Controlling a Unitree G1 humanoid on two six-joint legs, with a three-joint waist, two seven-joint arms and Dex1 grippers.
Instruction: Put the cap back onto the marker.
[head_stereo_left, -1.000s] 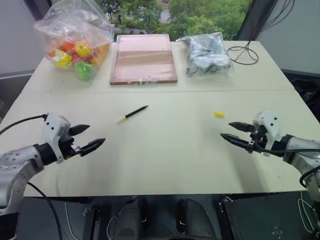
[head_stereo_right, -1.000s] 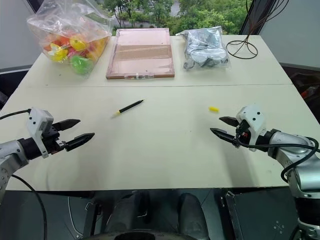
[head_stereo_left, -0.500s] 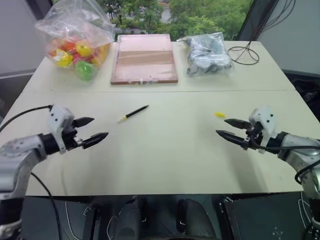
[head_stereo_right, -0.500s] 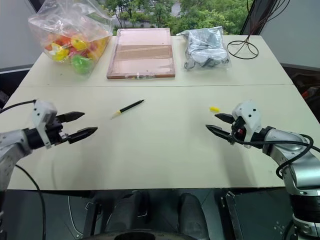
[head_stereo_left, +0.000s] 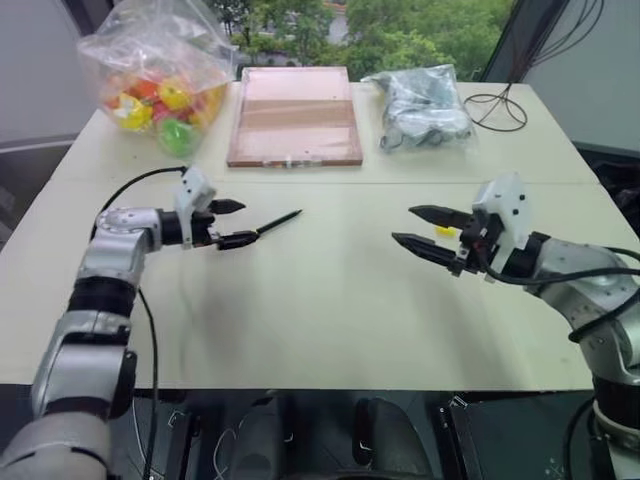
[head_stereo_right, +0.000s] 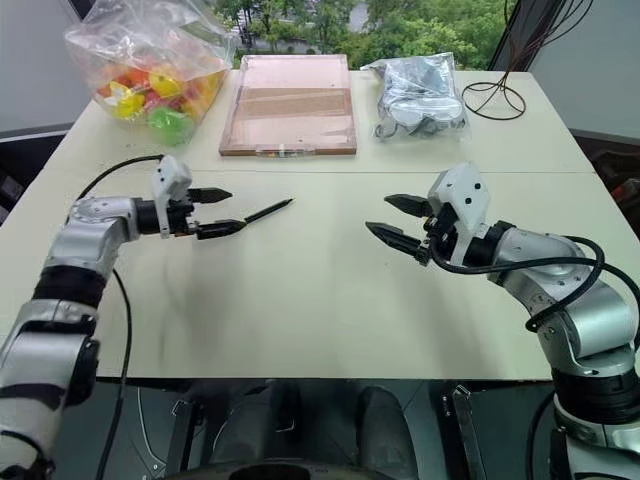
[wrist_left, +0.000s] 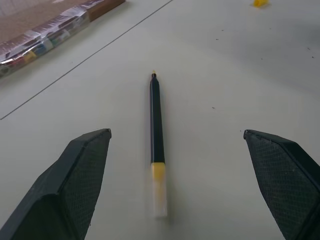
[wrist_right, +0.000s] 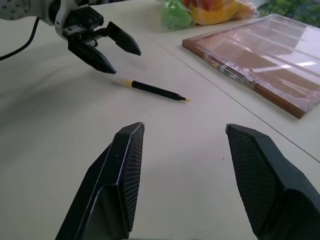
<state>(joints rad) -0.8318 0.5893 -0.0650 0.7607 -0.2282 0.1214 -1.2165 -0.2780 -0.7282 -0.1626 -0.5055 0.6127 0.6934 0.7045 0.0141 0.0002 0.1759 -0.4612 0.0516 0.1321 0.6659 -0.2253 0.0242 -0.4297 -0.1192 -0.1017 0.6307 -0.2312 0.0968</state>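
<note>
From the left eye, the left gripper (head_stereo_left: 232, 224) hovers above the desk (head_stereo_left: 320, 300) with jaws released, its tips just beside the near end of the marker (head_stereo_left: 279, 221), which lies flat and untouched. The right gripper (head_stereo_left: 420, 228) hangs over the desk's right half, jaws also spread and empty; the cap (head_stereo_left: 443, 231) peeks out as a yellow speck just behind its fingers. The right eye gives the same layout, with the marker (head_stereo_right: 268, 210) lying between the left gripper (head_stereo_right: 225, 211) and a shrink-wrapped wooden board (head_stereo_right: 290, 105) further back. The left wrist view looks along the marker (wrist_left: 156, 132), its pale rear end nearest and centred between the wide fingers (wrist_left: 80, 175), the cap (wrist_left: 259, 3) well apart. The right wrist view shows the marker (wrist_right: 157, 91) and the left gripper (wrist_right: 117, 55) beyond its own parted fingers (wrist_right: 125, 170). The risk as I judge it: closing on such a thin stick lying flat could roll or flick it away, and the right gripper, now past the cap, may knock that tiny piece while turning back for it.
</note>
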